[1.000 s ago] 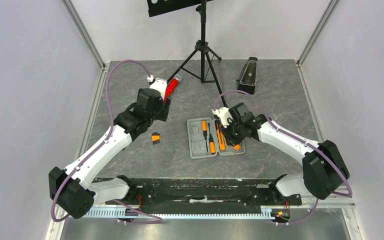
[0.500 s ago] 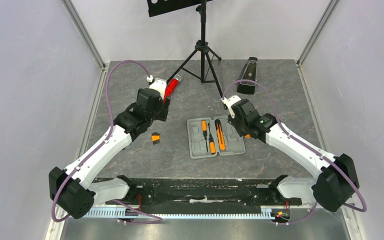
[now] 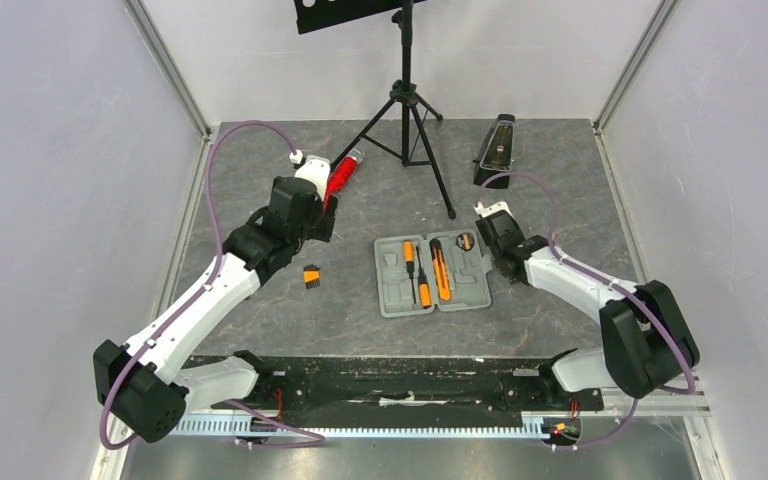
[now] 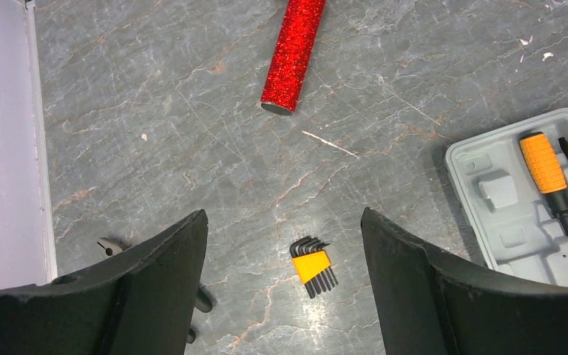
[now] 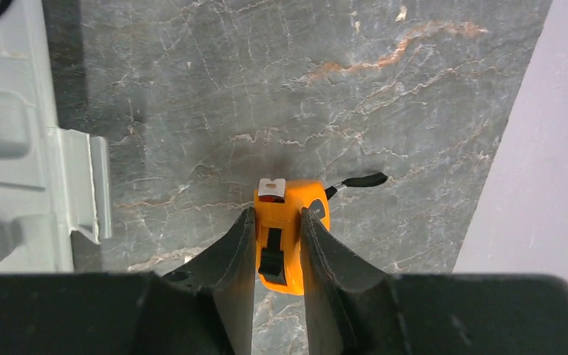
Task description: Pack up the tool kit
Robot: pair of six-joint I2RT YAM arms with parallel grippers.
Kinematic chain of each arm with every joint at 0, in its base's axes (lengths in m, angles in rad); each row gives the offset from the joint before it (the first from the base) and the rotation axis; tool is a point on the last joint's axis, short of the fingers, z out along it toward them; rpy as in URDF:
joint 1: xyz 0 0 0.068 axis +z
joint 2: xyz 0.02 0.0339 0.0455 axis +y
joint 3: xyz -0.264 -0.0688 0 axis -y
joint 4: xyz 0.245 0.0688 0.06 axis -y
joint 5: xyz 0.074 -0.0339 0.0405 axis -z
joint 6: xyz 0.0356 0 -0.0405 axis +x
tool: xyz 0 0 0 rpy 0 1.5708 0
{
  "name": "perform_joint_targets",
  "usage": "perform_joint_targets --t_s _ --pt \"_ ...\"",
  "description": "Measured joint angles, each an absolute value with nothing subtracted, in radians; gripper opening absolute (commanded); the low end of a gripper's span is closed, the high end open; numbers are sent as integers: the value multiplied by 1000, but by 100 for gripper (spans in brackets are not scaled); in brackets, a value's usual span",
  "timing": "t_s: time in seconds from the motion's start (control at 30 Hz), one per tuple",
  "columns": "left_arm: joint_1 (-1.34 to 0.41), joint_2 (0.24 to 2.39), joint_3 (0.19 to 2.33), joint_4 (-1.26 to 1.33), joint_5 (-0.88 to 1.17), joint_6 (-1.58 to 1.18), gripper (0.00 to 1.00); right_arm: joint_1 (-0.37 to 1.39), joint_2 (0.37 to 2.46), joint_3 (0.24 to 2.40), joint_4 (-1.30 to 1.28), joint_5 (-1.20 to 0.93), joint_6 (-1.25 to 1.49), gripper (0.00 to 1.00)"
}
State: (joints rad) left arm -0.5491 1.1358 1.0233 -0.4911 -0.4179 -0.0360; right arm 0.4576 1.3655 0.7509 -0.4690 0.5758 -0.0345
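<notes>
The grey tool kit case (image 3: pixel 390 297) lies open in the middle of the table. Two orange-handled screwdrivers (image 3: pixel 409 254) and an orange knife (image 3: pixel 442 272) lie in its recesses. My right gripper (image 5: pixel 278 214) is shut on the orange tape measure (image 5: pixel 296 194), held over bare table just right of the case (image 5: pixel 15 96); the top view hides that tool under the wrist. A small orange hex key set (image 4: pixel 313 265) lies on the table left of the case (image 4: pixel 488 222). My left gripper (image 4: pixel 282 214) hangs open above it, with nothing between its fingers.
A red glittery cylinder (image 4: pixel 294 52) lies beyond the hex keys. A black metronome (image 3: pixel 495 150) stands at the back right. A music stand's tripod (image 3: pixel 405 110) stands behind the case. Lilac walls close both sides, one near the right gripper.
The right arm has swung from over the case's right half to just beyond its right edge, with the tape measure still gripped. The left arm has hardly moved.
</notes>
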Motion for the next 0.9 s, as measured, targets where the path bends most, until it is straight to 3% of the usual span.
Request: perform_joint_targets --t_s 0.6,0.8,0.9 --pt "-549 1136 1014 -491 -418 -36 81 429 1416 676 -356 391 -32 58" --pt "-545 1136 1013 -491 -418 -36 81 387 1348 676 -385 329 19 76" --pt "-545 1136 1013 -491 -418 -36 81 355 1284 676 -383 318 60 79"
